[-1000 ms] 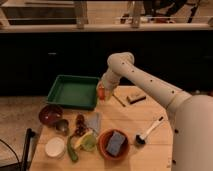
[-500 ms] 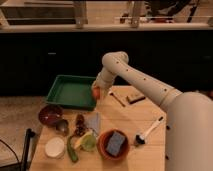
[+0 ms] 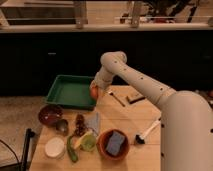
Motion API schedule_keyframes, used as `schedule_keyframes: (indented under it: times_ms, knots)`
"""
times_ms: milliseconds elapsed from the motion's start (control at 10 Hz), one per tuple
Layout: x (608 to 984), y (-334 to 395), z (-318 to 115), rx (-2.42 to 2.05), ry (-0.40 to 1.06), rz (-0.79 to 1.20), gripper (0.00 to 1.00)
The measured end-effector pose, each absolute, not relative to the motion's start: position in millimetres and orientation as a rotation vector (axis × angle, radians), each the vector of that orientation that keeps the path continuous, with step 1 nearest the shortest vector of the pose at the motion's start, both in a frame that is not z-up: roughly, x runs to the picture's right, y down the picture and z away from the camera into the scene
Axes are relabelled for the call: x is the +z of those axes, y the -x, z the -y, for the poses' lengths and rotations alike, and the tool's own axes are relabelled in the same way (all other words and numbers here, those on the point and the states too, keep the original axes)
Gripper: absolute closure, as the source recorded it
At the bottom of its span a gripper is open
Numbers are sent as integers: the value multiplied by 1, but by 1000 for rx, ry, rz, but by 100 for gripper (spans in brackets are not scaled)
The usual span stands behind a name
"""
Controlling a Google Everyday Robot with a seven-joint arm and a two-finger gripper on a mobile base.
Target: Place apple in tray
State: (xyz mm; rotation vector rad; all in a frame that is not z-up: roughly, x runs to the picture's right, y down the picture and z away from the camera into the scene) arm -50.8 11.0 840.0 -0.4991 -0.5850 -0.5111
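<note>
My gripper (image 3: 95, 89) is at the right wall of the tray (image 3: 67, 92), approx. mid-length, clamped on the apple (image 3: 94, 93). The red-orange fruit sits at the gripper tip & overlaps the tray's right rim in the camera view, so it's up at the edge, not down on the tray floor. Can't tell if it hangs just inside or just outside that rim. My arm (image 3: 137, 82) comes in from the tray's right, elbow bent high over the tray's far right corner, forearm dropping to the rim. Tray: green, shallow, flared sides, on the far left part of the wooden table (image 3: 142, 117). Off the tray's near left corner, toward the camera: dark red bowl (image 3: 50, 114) w/ a small dark roundish item (image 3: 62, 126) just beside it. Below the tray's near edge, under its right half: grape bunch (image 3: 79, 124) & a grey flat piece (image 3: 93, 121), side by side. Further from the tray toward the camera: white round dish (image 3: 54, 147), long green veg (image 3: 72, 151), yellow-green fruit (image 3: 88, 142), then orange bowl (image 3: 103, 145) w/ a blue-grey pad (image 3: 115, 142) in it. Right of the tray, past my gripper: thin dark stick (image 3: 118, 98) & small brown block (image 3: 135, 97). Well right of the tray & nearer the camera: brush (image 3: 147, 133) w/ white handle.
</note>
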Motion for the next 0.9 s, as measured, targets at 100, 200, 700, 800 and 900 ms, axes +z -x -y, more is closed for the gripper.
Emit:
schedule_keyframes:
  times_ms: [100,200,700,800,900]
  knots:
    - [842,54,-10,-513,499,590,100]
    - [844,53,-8,-511,497,593,100]
    - [855,62,-4,-507,494,611,100]
    - [857,62,-3,-507,493,614,100]
    - [860,64,-2,-507,492,619,100]
